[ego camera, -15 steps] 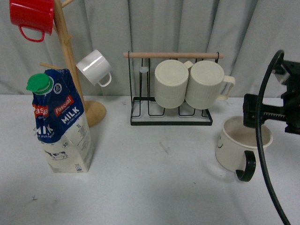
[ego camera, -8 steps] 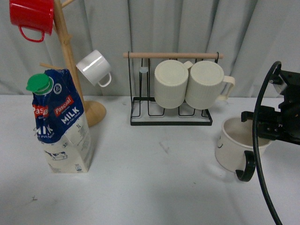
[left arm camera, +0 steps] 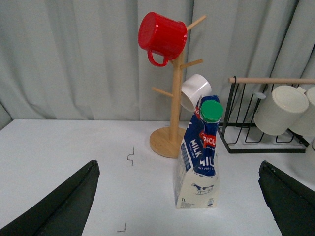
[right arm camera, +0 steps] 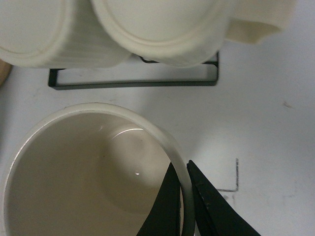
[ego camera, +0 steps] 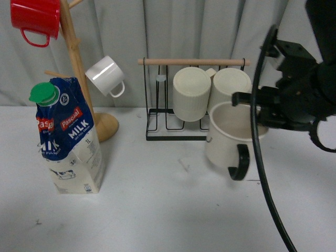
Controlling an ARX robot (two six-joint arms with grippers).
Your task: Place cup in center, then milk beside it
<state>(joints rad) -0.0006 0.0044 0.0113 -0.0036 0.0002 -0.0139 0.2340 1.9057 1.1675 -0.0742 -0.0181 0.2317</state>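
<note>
The cup [ego camera: 224, 137], cream with a thick black handle [ego camera: 240, 163], hangs off the table in front of the rack. My right gripper [ego camera: 261, 117] is shut on its rim. In the right wrist view the two black fingers pinch the cup's [right arm camera: 88, 177] rim at the gripper [right arm camera: 181, 168], and a black corner mark [right arm camera: 235, 182] lies on the table beside it. The center [ego camera: 202, 191] is bare white tabletop below and in front of the cup. The milk [ego camera: 68, 142] stands upright at the left. My left gripper [left arm camera: 178, 164] is open, short of the milk [left arm camera: 201, 164].
A black wire rack [ego camera: 191, 134] holds two ribbed cream mugs [ego camera: 191, 93] right behind the cup. A wooden mug tree [ego camera: 79, 68] with a red mug [ego camera: 35, 18] and a small white mug [ego camera: 106, 76] stands behind the milk. A grey curtain closes the back.
The right gripper has lifted the cup off the table at the right and carried it left and up, in front of the rack. The milk has not moved.
</note>
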